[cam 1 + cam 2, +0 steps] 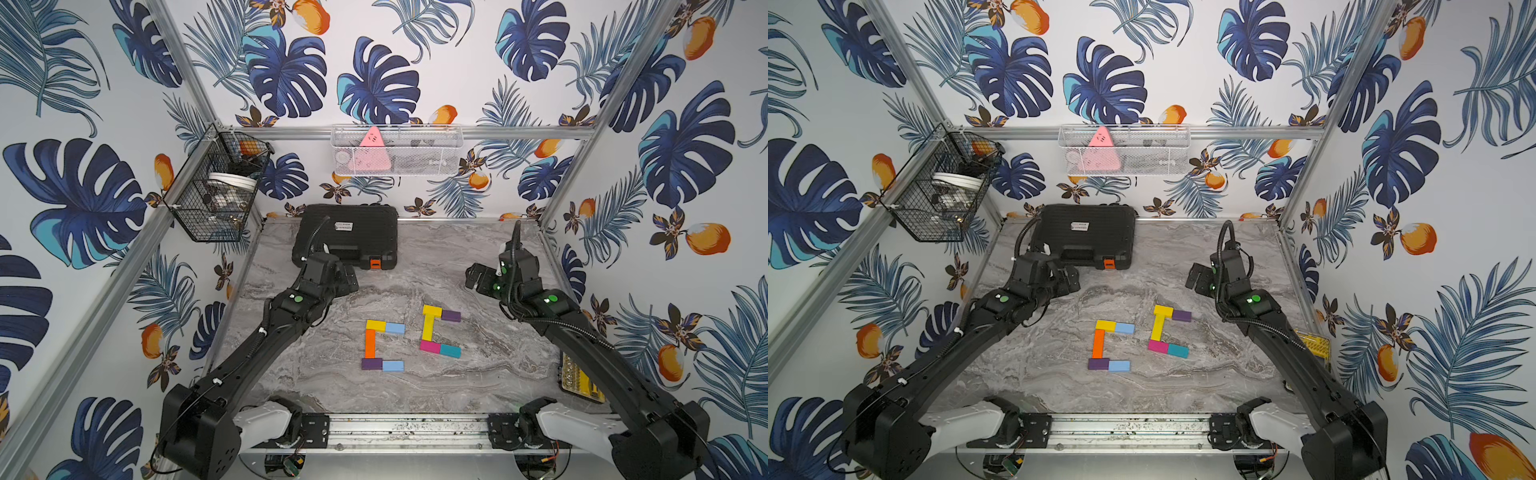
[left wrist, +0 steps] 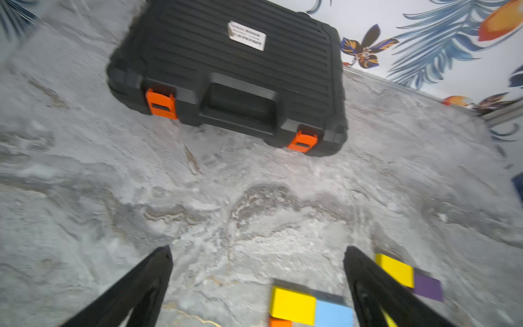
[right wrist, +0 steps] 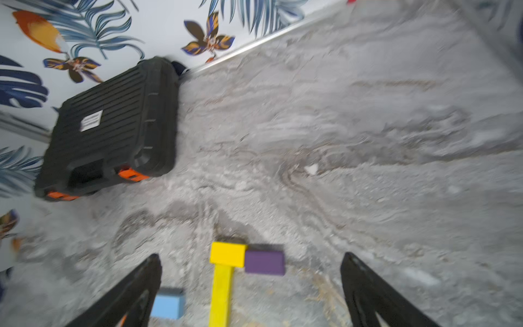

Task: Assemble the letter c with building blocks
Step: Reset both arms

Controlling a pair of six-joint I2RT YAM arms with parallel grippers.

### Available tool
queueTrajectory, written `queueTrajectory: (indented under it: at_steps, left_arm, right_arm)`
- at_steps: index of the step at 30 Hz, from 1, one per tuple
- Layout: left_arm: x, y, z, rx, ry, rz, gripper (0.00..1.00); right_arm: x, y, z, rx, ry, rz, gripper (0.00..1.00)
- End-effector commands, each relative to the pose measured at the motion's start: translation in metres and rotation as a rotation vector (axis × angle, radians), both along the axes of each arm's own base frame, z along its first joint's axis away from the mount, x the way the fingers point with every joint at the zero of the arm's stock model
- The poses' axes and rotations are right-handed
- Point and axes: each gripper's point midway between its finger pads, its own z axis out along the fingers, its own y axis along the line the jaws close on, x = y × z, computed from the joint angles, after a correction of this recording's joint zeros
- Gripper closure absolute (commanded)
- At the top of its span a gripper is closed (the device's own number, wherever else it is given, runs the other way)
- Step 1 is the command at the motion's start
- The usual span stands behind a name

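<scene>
Left wrist view has the left gripper [image 2: 258, 250] spread wide and gripping nothing. It hangs above the table [image 2: 85, 184] at about 11 o'clock from the blocks [image 1: 392, 365], and the ribbed black case [image 1: 347, 237] with orange latches lies beyond it at 12. Both top views show two letters laid flat near the table's middle. The left C [image 1: 376, 325] has an orange bar [image 1: 370, 344] as its spine and short squares in yellow, light blue and purple as its arms. At 3 o'clock from it, the right C [image 1: 430, 346] has a long yellow bar [image 1: 428, 330] as its spine, with yellow, purple, magenta and teal squares as arms, and the whole letter sits slightly askew. The right gripper [image 3: 251, 256] hangs at 1 o'clock from that letter, also fully spread and empty. I judge the build done or nearly so, which makes the step in hand getting clear. Each arm should rise before it swings, since wide fingers passing low could catch a corner. The pieces look like smooth, painted, square-edged slabs — thin, probably light, butted together but not locked. On this slick, marble-patterned top, one brush would likely slide them out of line. If the right letter wants straightening, a gentle push along its spine should serve better than a fresh grasp — less chance of scattering its neighbours.
</scene>
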Motion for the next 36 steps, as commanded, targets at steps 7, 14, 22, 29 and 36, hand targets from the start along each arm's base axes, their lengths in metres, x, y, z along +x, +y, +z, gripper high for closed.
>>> queueTrajectory:
  at_steps: [7, 14, 22, 29, 36]
  left_arm:
    - [0.001, 0.056, -0.010, 0.232, -0.350, 0.104, 0.01]
    - [0.006, 0.063, -0.067, 0.316, -0.309, 0.018, 0.01]
    - [0.021, 0.073, -0.093, 0.295, -0.385, -0.059, 0.01]
    - [0.049, 0.063, -0.126, 0.253, -0.268, -0.179, 0.01]
    - [0.045, 0.060, -0.121, 0.266, -0.298, -0.181, 0.01]
  right_arm:
    - [0.016, -0.101, -0.033, -0.455, -0.205, -0.355, 0.00]
    - [0.026, -0.095, -0.091, -0.463, -0.170, -0.277, 0.00]
    - [0.056, -0.069, -0.124, -0.341, -0.232, -0.059, 0.00]
    - [0.068, -0.070, -0.146, -0.269, -0.222, 0.018, 0.00]
    - [0.068, -0.072, -0.146, -0.269, -0.222, 0.018, 0.00]
